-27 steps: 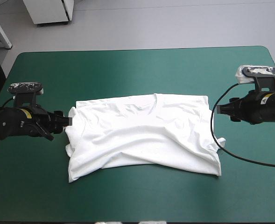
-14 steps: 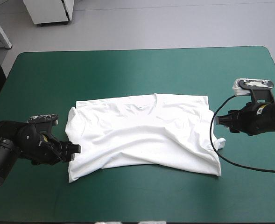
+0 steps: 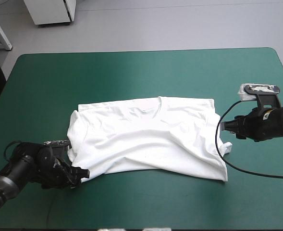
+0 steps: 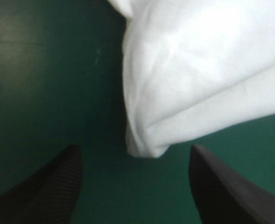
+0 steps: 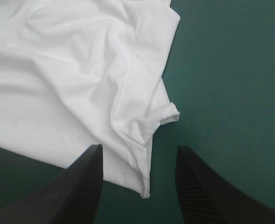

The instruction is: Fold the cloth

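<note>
The white T-shirt (image 3: 148, 137) lies spread and wrinkled on the teal-green cover, collar toward the far edge. My left gripper (image 3: 83, 172) sits low at the shirt's near left corner, open. In the left wrist view that corner (image 4: 146, 147) lies just ahead, between the spread black fingers (image 4: 48, 186). My right gripper (image 3: 226, 127) hovers beside the shirt's right edge, open. In the right wrist view the folded sleeve (image 5: 167, 114) lies ahead of its fingers (image 5: 81, 179), and the shirt's near right corner (image 5: 144, 191) reaches between them.
Bare teal-green cover (image 3: 146, 72) lies beyond the shirt and along the near edge (image 3: 179, 207). A white cabinet (image 3: 50, 10) stands on the floor beyond the table's far left corner.
My left gripper has swung from the shirt's left sleeve toward the near edge, down to the near left corner. My right gripper has edged slightly down and toward the near edge.
</note>
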### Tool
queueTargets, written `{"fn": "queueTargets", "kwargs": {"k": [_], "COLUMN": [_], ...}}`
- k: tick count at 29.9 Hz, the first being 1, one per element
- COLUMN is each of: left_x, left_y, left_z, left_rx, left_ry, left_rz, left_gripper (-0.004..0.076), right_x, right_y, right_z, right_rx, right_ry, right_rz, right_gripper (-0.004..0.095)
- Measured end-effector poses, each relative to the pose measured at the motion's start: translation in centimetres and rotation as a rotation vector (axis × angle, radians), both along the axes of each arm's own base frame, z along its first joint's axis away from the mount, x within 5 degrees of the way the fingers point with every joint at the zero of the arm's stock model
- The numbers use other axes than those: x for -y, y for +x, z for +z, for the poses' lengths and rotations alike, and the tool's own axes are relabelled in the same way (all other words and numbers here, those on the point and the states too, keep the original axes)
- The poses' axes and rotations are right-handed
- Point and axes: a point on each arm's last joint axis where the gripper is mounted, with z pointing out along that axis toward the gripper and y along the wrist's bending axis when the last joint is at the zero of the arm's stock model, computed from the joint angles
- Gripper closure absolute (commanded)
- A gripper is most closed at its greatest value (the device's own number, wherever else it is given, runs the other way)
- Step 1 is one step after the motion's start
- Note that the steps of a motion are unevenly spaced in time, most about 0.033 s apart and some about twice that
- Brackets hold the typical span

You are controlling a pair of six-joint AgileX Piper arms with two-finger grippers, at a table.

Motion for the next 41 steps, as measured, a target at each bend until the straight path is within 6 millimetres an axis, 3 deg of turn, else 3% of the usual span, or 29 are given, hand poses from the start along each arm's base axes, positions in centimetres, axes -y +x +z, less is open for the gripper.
{"fn": "queueTargets", "kwargs": {"k": [5, 8, 10, 13, 23, 28, 35, 41], "left_x": [1.2, 1.3, 1.4, 1.8, 2.2, 2.2, 2.2, 2.2], "left_y": [1.1, 1.6, 1.8, 1.9, 2.2, 2.2, 2.2, 2.2], "left_z": [-1.9, -2.4, -2.6, -2.7, -2.7, -2.7, -2.7, -2.7], "left_rx": [-0.013, -0.038, -0.049, -0.064, -0.051, -0.051, -0.051, -0.051], "left_ry": [0.041, 0.062, 0.064, 0.044, 0.006, 0.006, 0.005, 0.005], "left_rz": [-0.014, 0.006, 0.017, 0.030, 0.049, 0.049, 0.051, 0.051], "left_gripper": [0.0249, 0.0293, 0.0416, 0.0722, 0.0733, 0.0733, 0.0733, 0.0733], "right_x": [0.0, 0.0, 0.0, 0.1, -0.5, -0.7, -0.8, -0.8], "right_y": [0.0, 0.0, 0.0, 0.0, -0.6, -0.1, 2.2, 2.9], "right_z": [0.0, 0.0, 0.0, -0.8, -7.0, -9.3, -12.2, -13.4], "right_rx": [-0.001, -0.001, -0.002, -0.026, -0.210, -0.259, -0.371, -0.380], "right_ry": [0.001, 0.002, 0.003, -0.009, 0.034, 0.041, 0.024, 0.024], "right_rz": [-0.002, -0.004, -0.005, -0.007, 0.026, 0.038, 0.051, 0.036], "right_gripper": [0.0469, 0.0469, 0.0469, 0.0469, 0.0467, 0.0393, 0.0394, 0.0412]}}
